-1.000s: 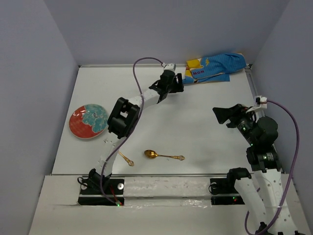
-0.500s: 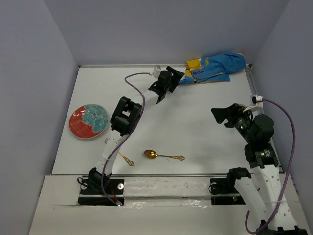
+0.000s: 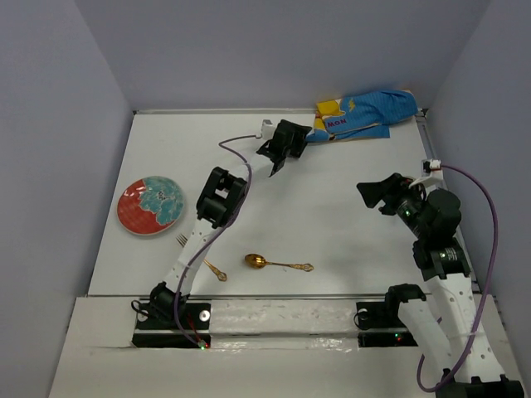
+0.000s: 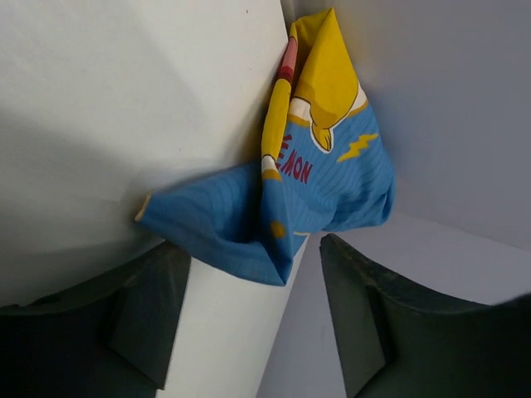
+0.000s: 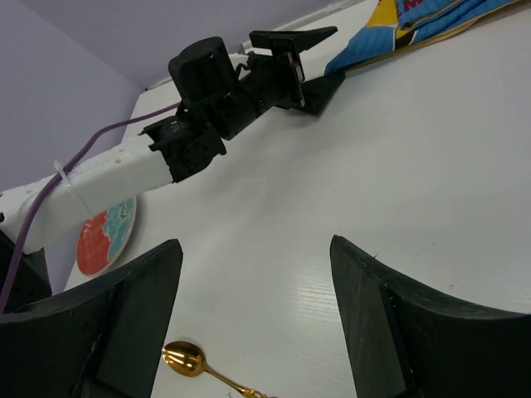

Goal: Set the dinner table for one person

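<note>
Spoon (image 3: 276,264), gold, lies near the front edge of the white desk (image 3: 332,199), which fills the bay ahead of both arms. Fork (image 3: 214,269) just left of it, partly under left arm (image 3: 220,195). Red/teal plate (image 3: 150,205) at desk's left edge. Mid-depth, right side: right jaws apart, empty, above desk. Far end: left jaws apart, corner of blue cloth (image 4: 282,207) just ahead of them, not clamped. Cloth bunched in far right corner.
</note>
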You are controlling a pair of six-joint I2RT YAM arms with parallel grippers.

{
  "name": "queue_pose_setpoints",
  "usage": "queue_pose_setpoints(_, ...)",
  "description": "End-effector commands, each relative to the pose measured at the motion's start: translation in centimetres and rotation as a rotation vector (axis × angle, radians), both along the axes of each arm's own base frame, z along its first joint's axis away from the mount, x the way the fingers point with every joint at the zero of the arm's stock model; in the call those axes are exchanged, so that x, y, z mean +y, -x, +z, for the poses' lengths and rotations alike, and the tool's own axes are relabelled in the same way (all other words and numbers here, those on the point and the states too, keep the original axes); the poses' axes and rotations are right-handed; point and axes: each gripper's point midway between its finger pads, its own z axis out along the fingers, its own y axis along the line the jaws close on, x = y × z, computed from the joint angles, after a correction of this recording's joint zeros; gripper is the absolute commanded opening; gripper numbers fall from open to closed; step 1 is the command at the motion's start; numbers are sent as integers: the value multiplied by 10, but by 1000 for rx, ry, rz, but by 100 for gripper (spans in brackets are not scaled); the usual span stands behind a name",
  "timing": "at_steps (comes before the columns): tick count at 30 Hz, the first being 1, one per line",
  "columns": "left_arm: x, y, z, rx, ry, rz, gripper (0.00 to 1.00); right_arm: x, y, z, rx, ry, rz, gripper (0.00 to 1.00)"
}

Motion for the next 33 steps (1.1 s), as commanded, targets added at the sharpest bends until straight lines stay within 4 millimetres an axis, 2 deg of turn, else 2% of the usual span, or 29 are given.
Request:
queue_pose_setpoints(1,-2,-15,11,7,40,31,67,0,-6,10,-49,16,1,77)
queue_pose_setpoints(4,-3,-19,7,19,62,40,48,-1,-8,14,-58,23,-4,77)
queue_pose_setpoints(9,4,-27,4,22,41,61,34,-2,-9,12,-52,25,-12,77)
queue_pose_setpoints(10,6,-28,3,25,41,65,18,-3,-10,11,-50,25,-13,77)
queue_pose_setpoints(12,11,-30,6,11,20,58,0,-3,-12,8,-39,26,-16,77)
queue_pose_setpoints(14,17,-34,12,-15,-9,56,0,-3,-14,6,-32,27,-18,77)
queue_pose_setpoints(16,27,-40,36,-77,-54,47,0,-3,-15,5,-29,29,-17,77)
queue_pose_setpoints(17,42,-49,46,-105,-76,60,0,-3,-17,7,-33,27,-18,77)
queue_pose_setpoints(18,49,-56,82,-189,-112,55,0,-2,-19,6,-27,20,-17,77)
queue_pose_setpoints(19,59,-63,105,-237,-126,63,0,-2,-21,7,-30,14,-16,77)
queue_pose_setpoints(20,74,-74,159,-331,-121,84,0,0,-23,11,-43,-1,-11,77)
queue_pose_setpoints(22,90,-77,220,-472,-177,89,0,2,-32,10,-39,-12,-7,77)
queue_pose_setpoints(23,107,-70,281,-582,-169,116,0,2,-37,16,-57,-13,-10,76)
queue_pose_setpoints(24,113,-63,301,-626,-194,109,0,1,-45,11,-37,-5,-13,75)
queue_pose_setpoints(25,119,-57,317,-660,-249,91,0,1,-51,21,-53,0,-16,74)
queue_pose_setpoints(26,118,-39,343,-687,-290,59,0,1,-54,24,-53,4,-14,72)
queue_pose_setpoints(27,115,-30,344,-684,-354,25,0,2,-60,21,-37,8,-8,72)
queue_pose_setpoints(28,110,-20,346,-684,-414,-4,0,4,-63,31,-71,2,-1,71)
queue_pose_setpoints(29,114,-9,359,-707,-503,-2,0,5,-64,33,-76,-4,5,69)
queue_pose_setpoints(30,109,-1,358,-700,-542,-19,0,6,-66,32,-75,-6,8,69)
queue_pose_setpoints(33,83,19,327,-637,-636,-141,0,8,-69,22,-51,-3,14,68)
